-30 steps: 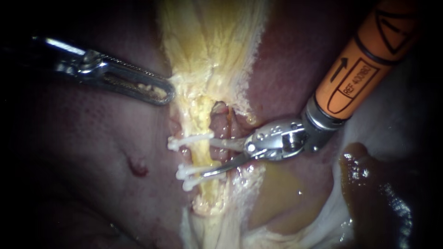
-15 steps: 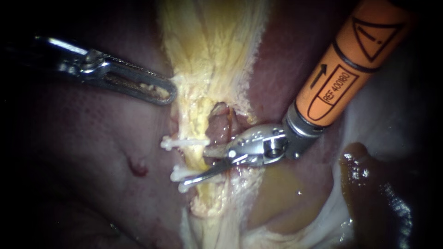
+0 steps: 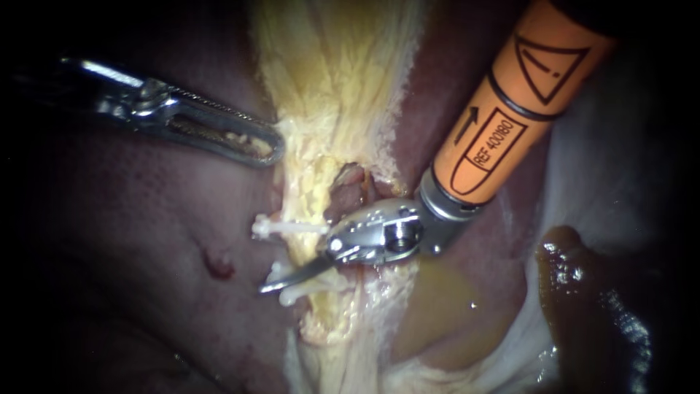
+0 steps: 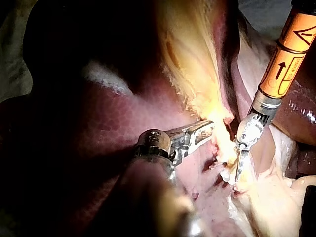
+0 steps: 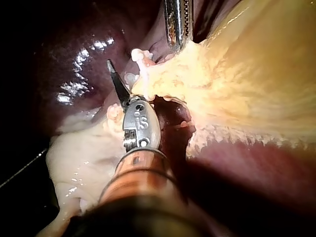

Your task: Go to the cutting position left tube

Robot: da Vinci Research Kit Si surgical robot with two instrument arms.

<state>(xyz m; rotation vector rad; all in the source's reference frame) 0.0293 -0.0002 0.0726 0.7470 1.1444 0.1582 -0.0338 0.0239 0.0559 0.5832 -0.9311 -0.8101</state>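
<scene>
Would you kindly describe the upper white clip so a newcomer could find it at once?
Start at the pale yellow strip of tissue running down the middle of the endoscope view. Where it narrows, white clips cross it; the upper clip lies just above the right instrument tip. It stands alone and uncovered, whereas the lower clips sit bunched where that instrument's tip crosses them.

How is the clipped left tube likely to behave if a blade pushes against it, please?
Probably floppy: the tube is a thin strand within soft yellow tissue, so it may bend aside. Likely slippery, as nearby surfaces glisten wetly. The clips may stiffen it locally.
</scene>
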